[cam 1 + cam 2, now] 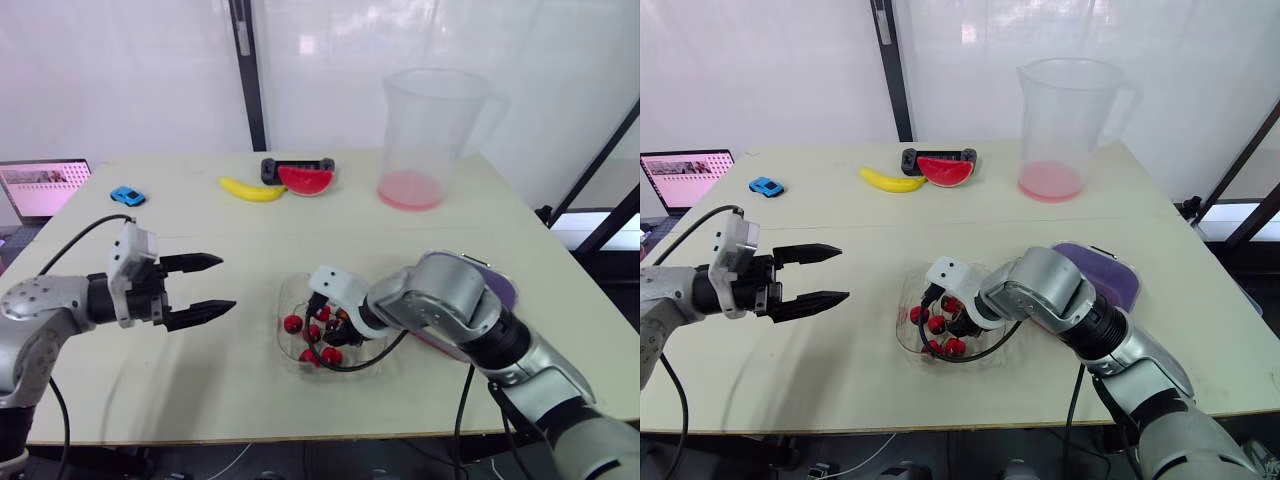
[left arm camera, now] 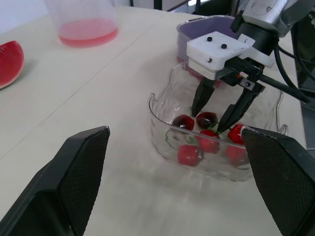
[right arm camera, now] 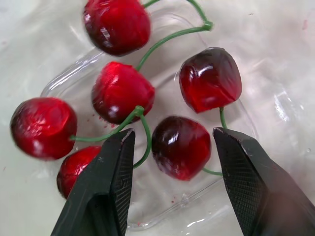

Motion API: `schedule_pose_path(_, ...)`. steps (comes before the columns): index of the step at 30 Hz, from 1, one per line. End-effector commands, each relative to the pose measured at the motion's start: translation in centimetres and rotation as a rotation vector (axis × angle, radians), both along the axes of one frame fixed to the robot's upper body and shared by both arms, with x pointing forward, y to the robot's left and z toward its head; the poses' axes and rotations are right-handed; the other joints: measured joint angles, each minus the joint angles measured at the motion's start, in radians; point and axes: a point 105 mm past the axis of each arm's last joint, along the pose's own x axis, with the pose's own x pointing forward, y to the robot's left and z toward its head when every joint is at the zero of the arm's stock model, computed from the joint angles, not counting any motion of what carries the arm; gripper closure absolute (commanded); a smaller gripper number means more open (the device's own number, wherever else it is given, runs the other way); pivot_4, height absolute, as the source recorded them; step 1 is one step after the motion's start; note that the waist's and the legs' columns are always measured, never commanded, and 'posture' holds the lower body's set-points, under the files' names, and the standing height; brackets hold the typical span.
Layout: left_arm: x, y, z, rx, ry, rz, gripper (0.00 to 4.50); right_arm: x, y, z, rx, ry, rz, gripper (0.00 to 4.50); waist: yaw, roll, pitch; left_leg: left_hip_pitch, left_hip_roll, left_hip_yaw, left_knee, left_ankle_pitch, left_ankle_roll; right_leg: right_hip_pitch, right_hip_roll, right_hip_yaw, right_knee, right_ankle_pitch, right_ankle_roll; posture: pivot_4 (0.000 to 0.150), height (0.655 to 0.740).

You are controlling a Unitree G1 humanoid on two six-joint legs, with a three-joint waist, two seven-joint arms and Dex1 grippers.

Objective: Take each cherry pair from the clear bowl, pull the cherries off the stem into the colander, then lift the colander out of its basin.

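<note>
Right wrist view: right claw [image 3: 172, 133] stands open around a dark cherry [image 3: 181, 150] in the clear bowl [image 2: 158, 120], gripping nothing; left claw [image 1: 225, 284], center left in the eye views, hovers open and empty, likely ready for pulling.

Six cherries [image 3: 119, 91] lie in one clear bowl [image 2: 160, 129]. The table [image 1: 210, 232] also carries one pitcher [image 1: 425, 130], one banana [image 1: 252, 189], one watermelon slice [image 1: 305, 180], one blue toy car [image 1: 127, 196], one black controller [image 1: 270, 167], one laptop [image 1: 42, 187] and one purple colander [image 1: 1105, 272].
</note>
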Motion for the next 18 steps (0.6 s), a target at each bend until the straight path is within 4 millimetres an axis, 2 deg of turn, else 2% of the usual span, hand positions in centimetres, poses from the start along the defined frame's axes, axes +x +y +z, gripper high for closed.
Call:
schedule_pose_path(1,-0.2,-0.2,0.9,0.008,-0.055,-0.004,0.00,0.0,0.2,0.4,-0.007,-0.022,0.009,1.87,0.000,0.000,0.000,0.000,0.000,0.000,0.000,0.000,0.000,0.000,0.000,0.000,0.000,0.000,0.000,0.150,0.7400)
schedule_pose_path(4,-0.1,-0.2,0.8,0.007,-0.057,-0.002,0.00,0.1,0.2,0.5,-0.014,-0.028,0.011,1.87,0.000,0.000,0.000,0.000,0.000,0.000,0.000,0.000,0.000,0.000,0.000,0.000,0.000,0.000,0.000,0.150,0.7400)
schedule_pose_path(6,-0.1,-0.2,0.8,0.006,-0.059,-0.002,0.00,0.1,0.1,0.6,-0.019,-0.033,0.012,2.35,0.000,0.000,0.000,0.000,0.000,0.000,0.000,0.000,0.000,0.000,0.000,0.000,0.000,0.000,0.000,0.150,0.7400)
schedule_pose_path(8,-0.1,-0.3,0.8,0.006,-0.060,-0.002,0.00,0.1,0.1,0.7,-0.021,-0.036,0.014,3.05,0.000,0.000,0.000,0.000,0.000,0.000,0.000,0.000,0.000,0.000,0.000,0.000,0.000,0.000,0.000,0.150,0.7400)
schedule_pose_path(18,0.2,-0.4,0.7,0.005,-0.063,-0.007,0.00,-0.2,0.2,2.5,0.019,-0.027,0.062,3.05,0.001,0.000,0.000,0.000,0.000,0.000,0.000,0.000,0.000,0.000,0.000,0.000,0.000,0.000,0.000,0.150,0.7400)
